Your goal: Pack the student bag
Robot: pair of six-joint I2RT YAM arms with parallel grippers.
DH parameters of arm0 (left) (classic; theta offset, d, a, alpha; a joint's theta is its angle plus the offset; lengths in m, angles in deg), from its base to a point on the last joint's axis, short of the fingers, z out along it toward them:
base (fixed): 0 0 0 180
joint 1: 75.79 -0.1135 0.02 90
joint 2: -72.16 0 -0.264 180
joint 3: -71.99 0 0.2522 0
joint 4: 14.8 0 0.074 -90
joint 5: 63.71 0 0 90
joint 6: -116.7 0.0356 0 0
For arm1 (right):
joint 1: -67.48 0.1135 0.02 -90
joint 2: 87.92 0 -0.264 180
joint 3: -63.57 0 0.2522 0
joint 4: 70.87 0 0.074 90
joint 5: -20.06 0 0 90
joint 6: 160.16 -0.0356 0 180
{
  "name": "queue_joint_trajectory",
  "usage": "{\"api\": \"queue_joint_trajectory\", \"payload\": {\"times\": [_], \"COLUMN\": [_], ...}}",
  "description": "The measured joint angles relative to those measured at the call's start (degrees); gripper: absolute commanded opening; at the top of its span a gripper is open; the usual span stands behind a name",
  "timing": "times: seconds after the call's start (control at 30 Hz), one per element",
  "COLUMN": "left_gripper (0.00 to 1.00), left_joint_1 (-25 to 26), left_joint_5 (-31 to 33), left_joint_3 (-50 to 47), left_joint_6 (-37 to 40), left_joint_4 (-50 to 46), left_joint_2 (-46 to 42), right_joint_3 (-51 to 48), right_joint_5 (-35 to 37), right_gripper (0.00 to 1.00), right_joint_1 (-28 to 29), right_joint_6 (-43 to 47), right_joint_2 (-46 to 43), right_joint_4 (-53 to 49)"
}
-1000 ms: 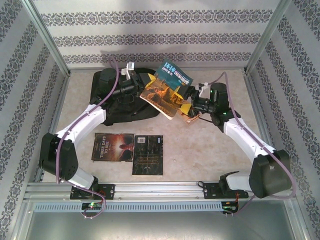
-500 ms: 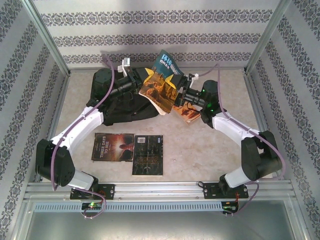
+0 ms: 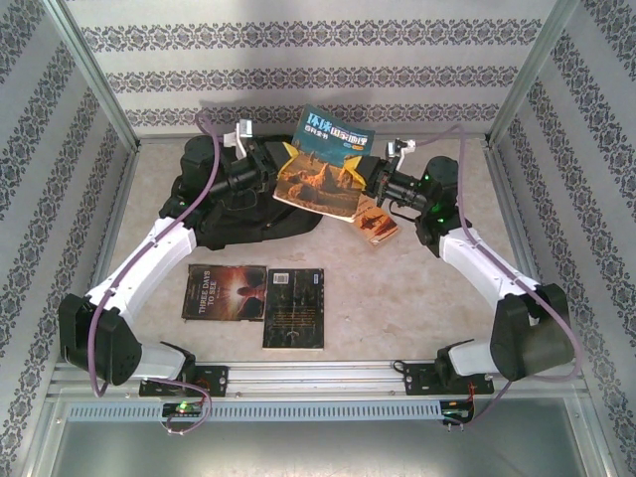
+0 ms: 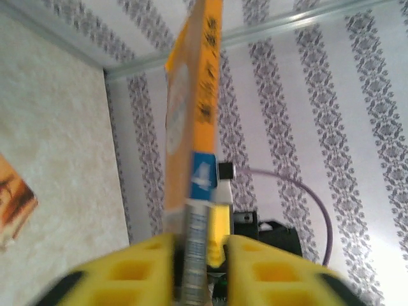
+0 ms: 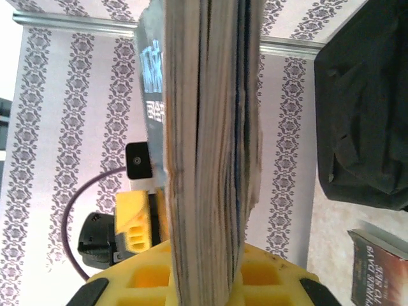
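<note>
1. A blue-and-orange paperback (image 3: 323,169) is held aloft between the two grippers above the far part of the tabletop (image 3: 427,298), its cover tilted toward the overhead camera.
2. The right gripper (image 3: 366,179) clamps the paperback, the pages filling the gap between its yellow fingers.
3. The left gripper (image 3: 286,171) straddles the opposite edge with narrow jaws; whether they pinch it cannot be told.
4. The black student bag (image 3: 253,224) lies at far left. The paperback overlaps its right end in the overhead view, and the left arm (image 3: 149,258) crosses it.
5. An orange book (image 3: 376,221) lies beneath the right gripper.
6. In front of the bag, "Three Days to See" (image 3: 224,291) and a dark-covered book (image 3: 294,307) lie side by side.
</note>
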Motion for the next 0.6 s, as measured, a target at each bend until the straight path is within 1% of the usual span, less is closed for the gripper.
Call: {"api": "queue_joint_trajectory", "payload": {"times": [0.07, 0.1, 0.17, 0.23, 0.27, 0.37, 0.43, 0.5, 0.53, 0.57, 0.6], "left_gripper": [0.55, 0.56, 0.56, 0.52, 0.48, 0.33, 0.20, 0.04, 0.00, 0.00, 0.00], "left_joint_1": [0.22, 0.26, 0.28, 0.33, 0.33, 0.35, 0.35, 0.39, 0.39, 0.44, 0.55], "left_joint_5": [-2.67, -3.98, -6.56, -8.81, -9.75, -11.54, -12.07, -12.28, -12.37, -12.28, -12.15], "left_joint_3": [0.52, 1.03, 2.23, 3.21, 3.65, 4.79, 5.27, 5.38, 5.38, 5.38, 5.38], "left_joint_6": [0.76, 1.07, 1.84, 2.75, 3.39, 6.32, 8.07, 10.16, 10.75, 11.47, 11.63], "left_joint_4": [-1.73, -2.60, -4.00, -4.76, -5.33, -8.33, -10.29, -11.89, -12.35, -12.83, -13.05], "left_joint_2": [0.28, 0.57, 1.31, 2.05, 2.32, 2.58, 2.58, 2.58, 2.58, 2.58, 2.58], "right_joint_3": [1.25, 1.81, 3.10, 4.39, 4.94, 6.16, 6.34, 6.34, 6.34, 6.36, 6.43], "right_joint_5": [-1.31, -1.92, -3.41, -5.20, -6.05, -7.85, -8.33, -8.59, -8.63, -8.46, -8.28], "right_gripper": [0.00, 0.00, 0.00, 0.00, 0.00, 0.00, 0.00, 0.00, 0.00, 0.18, 0.45], "right_joint_1": [0.04, 0.13, 0.42, 0.85, 1.14, 1.57, 1.66, 1.64, 1.64, 1.64, 1.60], "right_joint_6": [3.76, 5.49, 9.49, 12.94, 14.60, 19.98, 22.69, 24.74, 25.24, 25.88, 26.18], "right_joint_2": [-0.57, -0.85, -1.64, -2.23, -2.45, -3.28, -3.82, -4.24, -4.31, -4.33, -4.33], "right_joint_4": [-3.89, -5.60, -9.33, -12.35, -13.60, -18.78, -21.33, -23.63, -24.39, -25.35, -26.18]}}
